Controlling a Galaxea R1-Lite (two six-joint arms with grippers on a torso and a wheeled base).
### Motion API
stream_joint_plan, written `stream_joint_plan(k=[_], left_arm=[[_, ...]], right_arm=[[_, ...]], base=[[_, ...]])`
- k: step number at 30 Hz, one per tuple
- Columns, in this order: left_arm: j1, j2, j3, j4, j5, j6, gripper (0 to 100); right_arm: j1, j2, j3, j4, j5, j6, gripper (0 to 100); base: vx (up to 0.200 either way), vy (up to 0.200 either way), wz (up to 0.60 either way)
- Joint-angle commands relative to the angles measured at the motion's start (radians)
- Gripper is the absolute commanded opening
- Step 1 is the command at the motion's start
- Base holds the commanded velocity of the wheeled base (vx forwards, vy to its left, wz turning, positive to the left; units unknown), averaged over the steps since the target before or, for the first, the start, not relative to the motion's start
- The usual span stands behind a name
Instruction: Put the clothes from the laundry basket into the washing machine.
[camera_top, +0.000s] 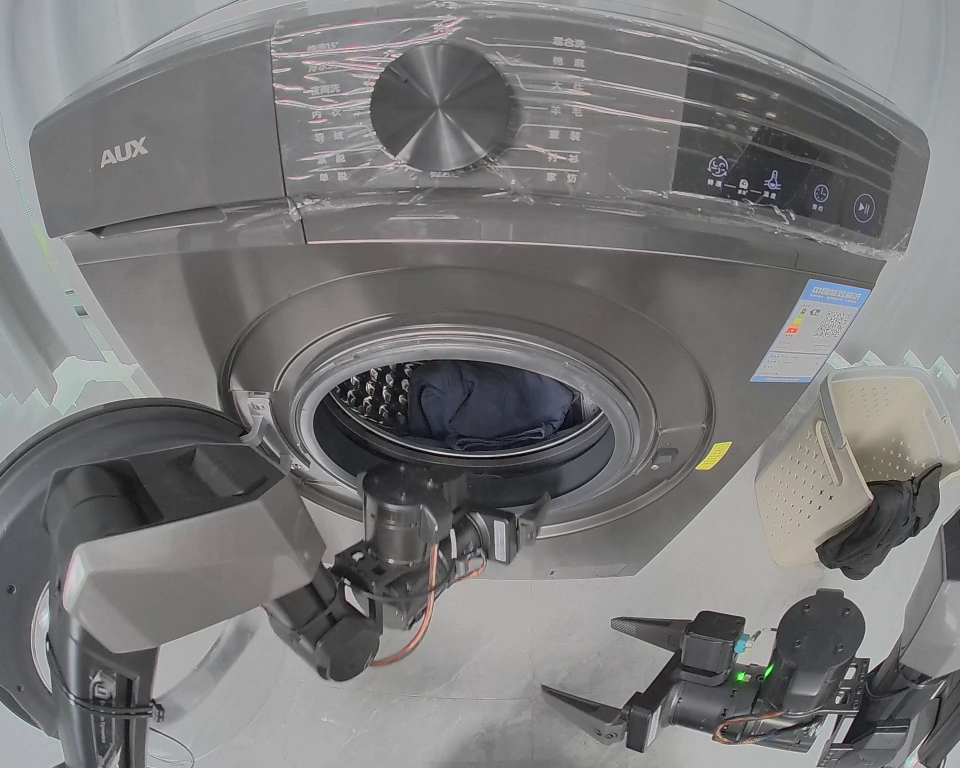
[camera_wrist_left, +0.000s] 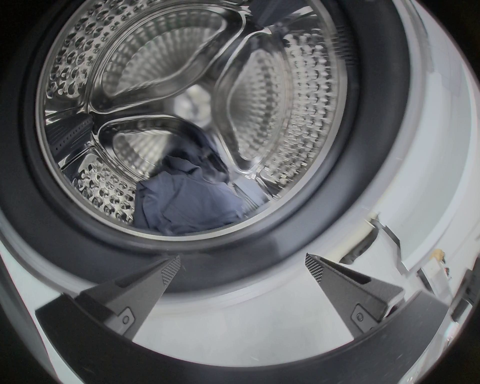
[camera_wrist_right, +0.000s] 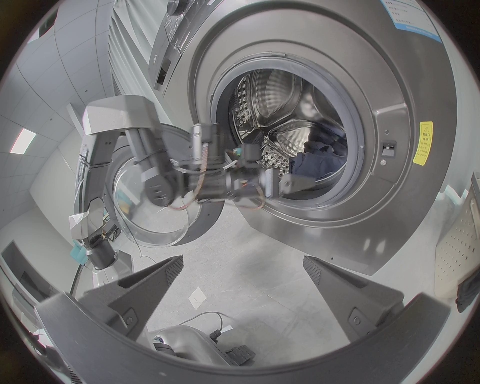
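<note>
Clothes (camera_top: 490, 405), dark blue, heaped low inside washing machine (camera_top: 480, 250) drum; round opening wide, door (camera_top: 25, 500) swung out on left. Laundry basket (camera_top: 850, 440) upright beside machine on right, black garment (camera_top: 880, 525) over its rim. Left gripper (camera_wrist_left: 242, 260) at opening's lower lip, jaws spread, empty, clothes beyond. Right gripper (camera_top: 582, 658) low over floor, jaws spread, empty.

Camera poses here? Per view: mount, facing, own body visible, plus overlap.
Head: on the head, facing forward and down at the washer and basket; left gripper at the drum mouth, right gripper lower.
Left wrist: on the left wrist, facing into the drum; own open fingers.
Right wrist: on the right wrist, facing the washer front; own open fingers, left arm.
Shared: all three see the dark cloth inside.
</note>
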Motion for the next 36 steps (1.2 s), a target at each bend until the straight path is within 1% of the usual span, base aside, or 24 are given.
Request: stream_joint_plan(k=[1,2,3,5,6,7,8,10,12,14,17,19,20,21,22,25,27,28,29,32,34,35,36], left_arm=[[-0.164,-0.316,0.488,-0.207,-0.009,-0.018,100],[-0.164,-0.316,0.488,-0.207,-0.009,-0.018,100],[-0.194,-0.359,0.585,-0.251,0.006,-0.060,100],[-0.216,-0.393,0.644,-0.302,0.051,-0.070,100],[-0.225,-0.427,0.678,-0.319,0.075,-0.075,100],[-0.228,-0.459,0.700,-0.319,0.085,-0.075,100],[-0.231,-0.493,0.726,-0.316,0.091,-0.073,100],[-0.233,-0.540,0.764,-0.314,0.101,-0.067,100],[-0.233,-0.582,0.793,-0.316,0.105,-0.061,100],[-0.231,-0.632,0.821,-0.314,0.105,-0.063,100],[-0.220,-0.686,0.865,-0.314,0.105,-0.060,100],[-0.217,-0.713,0.885,-0.314,0.106,-0.043,100],[-0.217,-0.735,0.902,-0.312,0.112,-0.021,100],[-0.217,-0.759,0.908,-0.309,0.120,-0.010,100],[-0.216,-0.773,0.908,-0.306,0.123,-0.007,100],[-0.208,-0.838,0.908,-0.263,0.132,-0.003,100],[-0.194,-0.885,0.908,-0.207,0.132,-0.001,100],[-0.194,-0.885,0.908,-0.207,0.132,-0.001,100],[-0.184,-0.947,0.908,-0.145,0.132,-0.001,100],[-0.158,-1.045,0.908,-0.041,0.129,0.003,100],[-0.142,-1.097,0.908,0.027,0.126,0.005,100],[-0.136,-1.125,0.908,0.069,0.128,0.003,100],[-0.127,-1.158,0.908,0.117,0.129,0.005,100]], right_arm=[[-0.013,-0.130,0.017,0.003,-0.051,0.021,100],[-0.013,-0.130,0.017,0.003,-0.051,0.021,100],[-0.015,-0.170,0.027,0.003,-0.068,0.030,100],[-0.018,-0.203,0.040,0.003,-0.082,0.037,100],[-0.023,-0.226,0.050,0.003,-0.099,0.044,100],[-0.029,-0.244,0.058,0.003,-0.111,0.049,100],[-0.043,-0.264,0.061,0.004,-0.125,0.053,100],[-0.084,-0.298,0.066,0.010,-0.132,0.052,100],[-0.133,-0.328,0.072,0.013,-0.131,0.046,100],[-0.168,-0.357,0.081,0.019,-0.129,0.044,100],[-0.191,-0.396,0.081,0.036,-0.129,0.044,100],[-0.196,-0.420,0.081,0.047,-0.131,0.044,100],[-0.196,-0.434,0.081,0.053,-0.132,0.044,100],[-0.196,-0.446,0.081,0.061,-0.134,0.043,100],[-0.198,-0.453,0.081,0.064,-0.136,0.043,100],[-0.205,-0.483,0.081,0.090,-0.136,0.037,100],[-0.218,-0.532,0.081,0.148,-0.132,0.027,100],[-0.218,-0.532,0.081,0.148,-0.132,0.027,100],[-0.239,-0.604,0.081,0.245,-0.125,0.027,100],[-0.251,-0.724,0.081,0.400,-0.122,0.026,100],[-0.254,-0.802,0.081,0.489,-0.122,0.014,100],[-0.262,-0.844,0.081,0.532,-0.120,0.012,100],[-0.287,-0.879,0.081,0.576,-0.120,0.015,100]], base=[[0.000,0.000,0.00],[0.000,0.000,0.00],[0.000,0.000,0.00],[0.000,0.000,0.00],[0.000,0.000,0.00],[0.000,0.000,0.00],[0.000,0.000,0.00],[0.000,0.000,0.00],[0.000,0.000,0.00],[0.000,0.000,0.00],[0.000,0.000,0.00],[-0.200,0.000,0.00],[-0.200,0.000,0.00],[-0.200,0.000,0.00],[-0.200,0.000,0.00],[-0.200,0.000,0.00],[-0.200,0.000,0.00],[-0.200,0.000,0.00],[-0.200,0.000,0.00],[-0.200,0.000,0.00],[-0.200,0.000,0.00],[-0.200,0.000,0.00],[-0.200,0.000,0.00]])
